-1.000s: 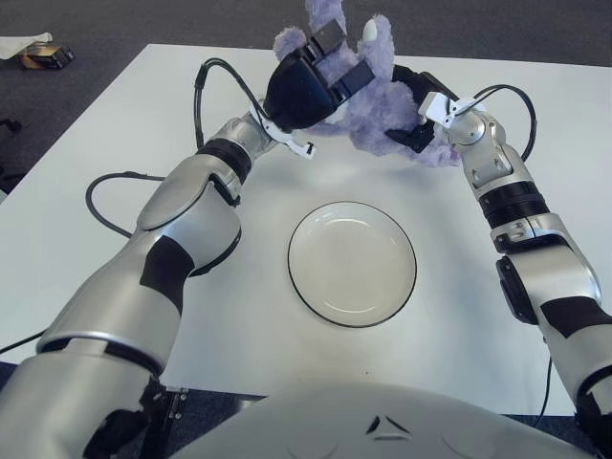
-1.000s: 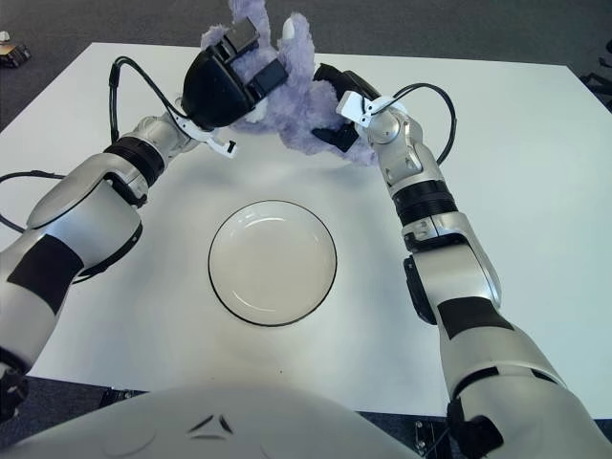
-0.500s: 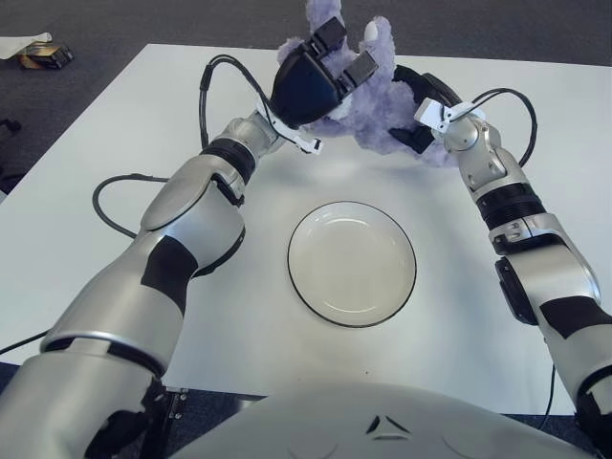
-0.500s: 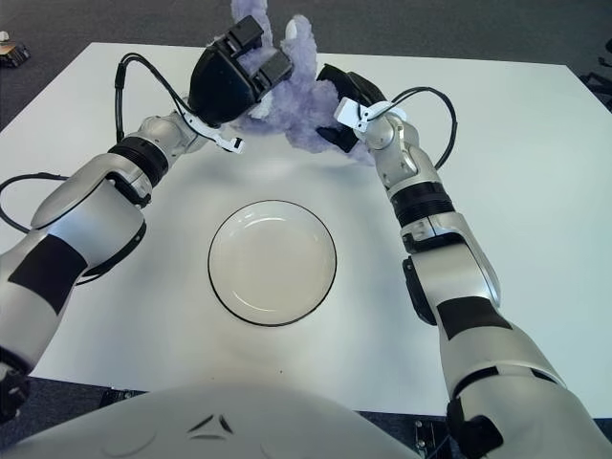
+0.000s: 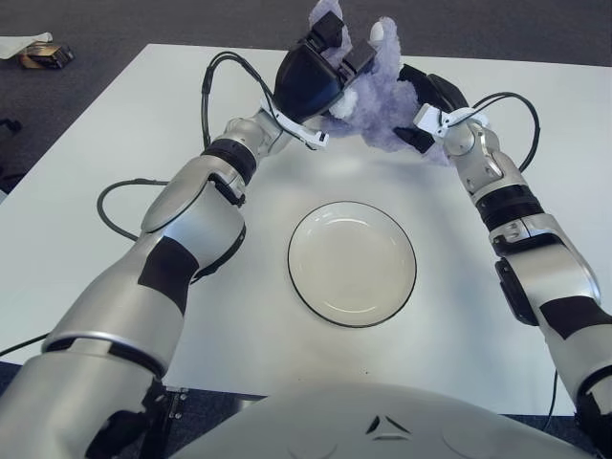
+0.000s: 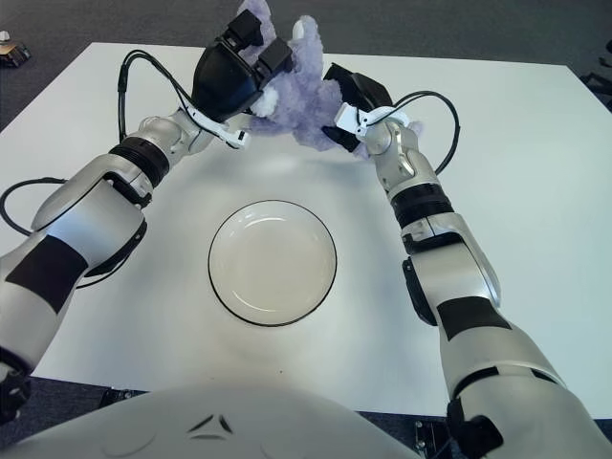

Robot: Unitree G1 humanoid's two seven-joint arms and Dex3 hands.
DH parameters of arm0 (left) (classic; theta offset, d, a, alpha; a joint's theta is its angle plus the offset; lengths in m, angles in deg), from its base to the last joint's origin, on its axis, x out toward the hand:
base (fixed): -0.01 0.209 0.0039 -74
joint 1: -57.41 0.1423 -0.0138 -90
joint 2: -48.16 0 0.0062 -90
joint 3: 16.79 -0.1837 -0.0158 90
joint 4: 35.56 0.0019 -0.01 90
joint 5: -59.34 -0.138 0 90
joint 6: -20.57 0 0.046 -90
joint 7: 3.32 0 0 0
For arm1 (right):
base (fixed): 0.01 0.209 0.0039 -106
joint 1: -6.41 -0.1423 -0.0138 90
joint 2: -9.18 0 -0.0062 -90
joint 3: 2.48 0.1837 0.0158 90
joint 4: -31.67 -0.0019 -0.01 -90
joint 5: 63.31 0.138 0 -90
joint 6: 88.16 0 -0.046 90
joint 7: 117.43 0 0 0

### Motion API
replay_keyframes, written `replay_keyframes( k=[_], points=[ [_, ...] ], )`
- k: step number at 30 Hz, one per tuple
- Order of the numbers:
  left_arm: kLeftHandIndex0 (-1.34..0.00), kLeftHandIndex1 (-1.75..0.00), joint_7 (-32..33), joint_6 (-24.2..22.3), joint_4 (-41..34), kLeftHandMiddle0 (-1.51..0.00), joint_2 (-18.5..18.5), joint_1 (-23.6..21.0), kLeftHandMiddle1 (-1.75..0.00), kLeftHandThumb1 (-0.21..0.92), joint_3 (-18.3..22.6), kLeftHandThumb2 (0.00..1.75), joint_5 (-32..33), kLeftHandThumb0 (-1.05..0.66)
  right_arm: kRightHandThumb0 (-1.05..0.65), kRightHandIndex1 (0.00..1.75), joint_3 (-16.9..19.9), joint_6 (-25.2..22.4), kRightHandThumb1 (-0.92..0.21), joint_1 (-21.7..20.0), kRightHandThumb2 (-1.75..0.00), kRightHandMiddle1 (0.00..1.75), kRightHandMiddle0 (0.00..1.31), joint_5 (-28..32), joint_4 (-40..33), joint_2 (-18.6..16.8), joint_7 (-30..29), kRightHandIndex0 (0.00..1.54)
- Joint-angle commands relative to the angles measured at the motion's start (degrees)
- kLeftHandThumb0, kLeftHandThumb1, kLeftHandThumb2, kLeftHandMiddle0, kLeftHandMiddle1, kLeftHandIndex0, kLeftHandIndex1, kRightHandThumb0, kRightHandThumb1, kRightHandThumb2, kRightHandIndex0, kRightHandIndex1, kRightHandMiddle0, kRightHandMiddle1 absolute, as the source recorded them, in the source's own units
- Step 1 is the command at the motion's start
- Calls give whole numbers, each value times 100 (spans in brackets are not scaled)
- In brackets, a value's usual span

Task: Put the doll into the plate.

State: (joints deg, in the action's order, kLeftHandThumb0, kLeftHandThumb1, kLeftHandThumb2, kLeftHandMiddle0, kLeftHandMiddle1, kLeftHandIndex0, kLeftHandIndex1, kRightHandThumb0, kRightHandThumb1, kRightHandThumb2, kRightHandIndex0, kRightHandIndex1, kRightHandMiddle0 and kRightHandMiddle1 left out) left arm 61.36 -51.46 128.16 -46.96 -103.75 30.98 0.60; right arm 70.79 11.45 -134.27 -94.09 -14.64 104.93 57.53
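A purple plush doll (image 5: 382, 105) is held between both hands, lifted above the far part of the white table (image 5: 115, 163). My left hand (image 5: 311, 76) grips its left side, fingers curled into the fur. My right hand (image 5: 432, 105) is closed on its right side. An empty white plate (image 5: 352, 264) with a dark rim sits on the table, nearer to me than the doll and a little below it in the view. The doll's lower part is visible between the hands.
Black cables (image 5: 110, 196) trail from my left arm over the table's left part. A small dark object (image 5: 46, 57) lies on the floor beyond the table's far left corner. The table's far edge runs just behind the doll.
Both hands have shifted the doll slightly right. The plate has not moved.
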Motion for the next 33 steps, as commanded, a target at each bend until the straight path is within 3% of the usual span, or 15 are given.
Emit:
replay_keyframes(
  k=[1, 7, 16, 22, 26, 33],
  points=[
    [-2, -160, -271, 31, -199, -35, 60, -18, -154, 91, 248, 96, 322, -80, 0, 166, -102, 111, 9, 35, -175, 175, 70, -209, 229, 67, -290, 93],
    [0, -154, -771, 193, -414, -31, 98, 18, -152, 92, 435, 105, 540, -91, 0, 163, -202, 217, 10, -24, -175, 175, 71, -389, 477, 68, -748, 94],
    [0, -139, -1665, 468, -743, -24, 137, 131, -142, 92, 736, 101, 925, -93, 0, 157, -212, 297, 11, -47, -174, 175, 72, -394, 649, 40, -998, 97],
    [0, -129, -3024, 640, -1074, -15, 181, 253, -139, 92, 1090, 98, 1499, -97, 0, 156, -220, 292, 9, -16, -172, 175, 71, -424, 630, 46, -1105, 96],
    [0, -116, -4017, 520, -1551, -10, 228, 407, -134, 92, 1356, 98, 1909, -101, 0, 156, -263, 312, 8, 16, -170, 175, 70, -533, 597, 68, -1272, 96],
    [0, -109, -5366, 218, -2276, -3, 297, 630, -126, 92, 1741, 95, 2478, -104, 0, 157, -395, 530, 8, 60, -170, 175, 69, -736, 644, 117, -1762, 96]
  ],
)
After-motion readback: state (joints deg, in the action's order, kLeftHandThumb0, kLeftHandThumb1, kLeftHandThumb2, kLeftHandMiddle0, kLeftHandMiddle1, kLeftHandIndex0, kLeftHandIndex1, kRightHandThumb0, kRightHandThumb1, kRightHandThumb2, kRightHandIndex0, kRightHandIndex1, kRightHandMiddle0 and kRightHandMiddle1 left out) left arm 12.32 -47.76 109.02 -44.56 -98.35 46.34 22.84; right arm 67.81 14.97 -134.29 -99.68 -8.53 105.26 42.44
